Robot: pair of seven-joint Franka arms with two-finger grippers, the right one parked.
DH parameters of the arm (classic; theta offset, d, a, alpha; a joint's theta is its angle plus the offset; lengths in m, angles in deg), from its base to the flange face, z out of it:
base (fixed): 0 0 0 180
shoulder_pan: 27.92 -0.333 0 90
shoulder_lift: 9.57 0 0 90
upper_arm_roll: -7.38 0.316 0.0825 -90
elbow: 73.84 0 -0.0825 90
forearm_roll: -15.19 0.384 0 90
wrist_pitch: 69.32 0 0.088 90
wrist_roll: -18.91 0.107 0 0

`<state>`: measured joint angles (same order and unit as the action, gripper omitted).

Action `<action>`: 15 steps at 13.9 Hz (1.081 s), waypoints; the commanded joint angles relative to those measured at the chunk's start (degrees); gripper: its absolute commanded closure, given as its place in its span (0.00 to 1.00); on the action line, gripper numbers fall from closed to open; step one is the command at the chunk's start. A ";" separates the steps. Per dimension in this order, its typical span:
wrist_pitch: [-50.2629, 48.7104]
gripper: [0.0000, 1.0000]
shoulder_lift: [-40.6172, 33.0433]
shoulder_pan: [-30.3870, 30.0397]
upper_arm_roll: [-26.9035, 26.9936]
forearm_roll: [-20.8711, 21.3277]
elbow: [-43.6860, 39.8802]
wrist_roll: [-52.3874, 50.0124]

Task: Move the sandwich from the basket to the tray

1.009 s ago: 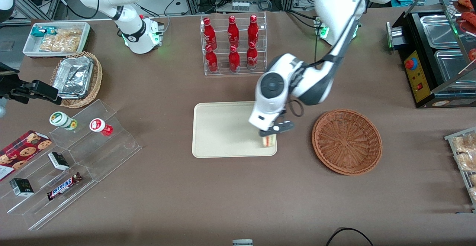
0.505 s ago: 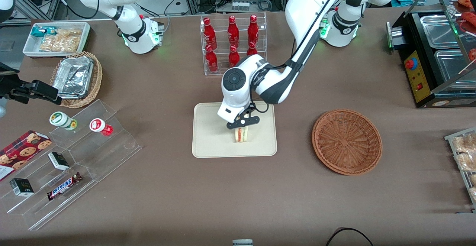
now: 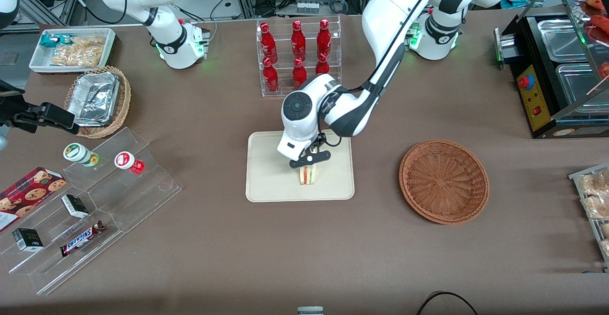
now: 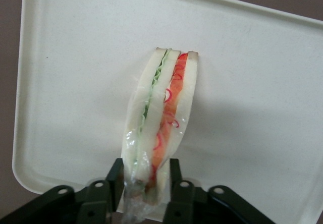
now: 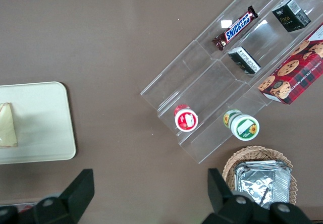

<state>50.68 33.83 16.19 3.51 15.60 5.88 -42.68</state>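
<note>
The table [image 3: 304,258] spreads wide around the jaws. Toward the parked arm's end of it sits a clear stepped display stand [image 3: 95,210] carrying a Snickers bar [image 3: 82,238], small dark boxes and two round tubs, with a cookie box [image 3: 28,193] beside it. Farther from the front camera than the jaws stands a clear rack of red bottles [image 3: 298,55]. None of these is close enough to block the jaws.

The basket [image 3: 443,181] lies toward the working arm's end, well apart from the jaws, with nothing showing inside it.

The tray [image 3: 271,177] lies directly beneath the jaws, its surface bare around them.

The gripper [image 3: 308,162] hangs low over the tray's middle, its jaws opening to let go of the sandwich [image 3: 308,175], one finger [image 4: 114,176] beside each bread face at the narrow end.

The sandwich stands on edge on the tray, cut face up, green and red-orange filling layers showing between the slices. In the wrist view its long axis runs straight away from the jaws, the wider end farthest from them.
</note>
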 commanded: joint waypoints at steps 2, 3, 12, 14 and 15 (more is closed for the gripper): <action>-1.69 0.00 -2.33 0.54 0.27 0.29 -1.15 -0.91; -5.44 0.00 -4.09 0.02 0.44 0.55 -1.14 -0.47; -23.49 0.00 -21.23 -15.51 0.97 1.52 8.94 16.37; -23.41 0.00 -24.83 -19.74 0.97 1.52 13.25 23.06; -23.41 0.00 -27.20 -21.59 0.97 1.52 15.97 26.13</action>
<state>25.73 13.22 -2.06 5.25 16.61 14.13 -21.68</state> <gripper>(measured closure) 0.000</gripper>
